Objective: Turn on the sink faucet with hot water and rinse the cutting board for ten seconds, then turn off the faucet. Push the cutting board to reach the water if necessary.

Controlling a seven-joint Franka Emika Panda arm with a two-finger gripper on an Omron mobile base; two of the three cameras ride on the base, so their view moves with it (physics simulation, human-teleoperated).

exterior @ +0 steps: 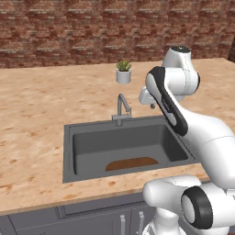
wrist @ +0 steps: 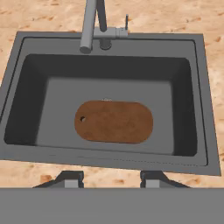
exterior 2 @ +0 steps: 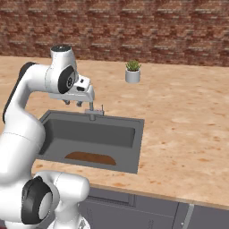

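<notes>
The sink (wrist: 199, 100) takes most of the hand view, a dark grey basin set into the speckled wooden desk (wrist: 39, 17). On the floor of the basin lies the cutting board (wrist: 113, 122), flat, reddish-brown, with rounded ends and 1 small hole near its left end. It sits in the middle of the frame, a little toward the lower edge of the basin, and it does not touch the walls.

The faucet (wrist: 89, 26) stands at the upper middle of the hand view, on the rim behind the basin. Its spout reaches toward the camera and ends above the upper part of the basin, well apart from the board. A thin lever rises at the right side of its base. No stream comes from the spout.

At the bottom of the hand view the 2 dark fingertips (wrist: 70, 178) of the gripper (wrist: 111, 180) stand spread apart with nothing between them.

In the left base view the sink (exterior: 69, 151) is in the centre, the board (exterior: 132, 164) lies at the near side of the basin, and the faucet (exterior: 121, 108) stands on the far rim. The gripper (exterior: 148, 97) hangs at the right of the faucet, above the far right part of the sink. A small plant pot (exterior: 123, 72) stands on the desk (exterior: 32, 114) behind it, near a brick wall (exterior: 69, 27).

In the right base view the gripper (exterior 2: 74, 102) is at the left of the faucet (exterior 2: 93, 112), above the far rim of the sink (exterior 2: 138, 147), and the board (exterior 2: 91, 158) lies at the lower centre.
</notes>
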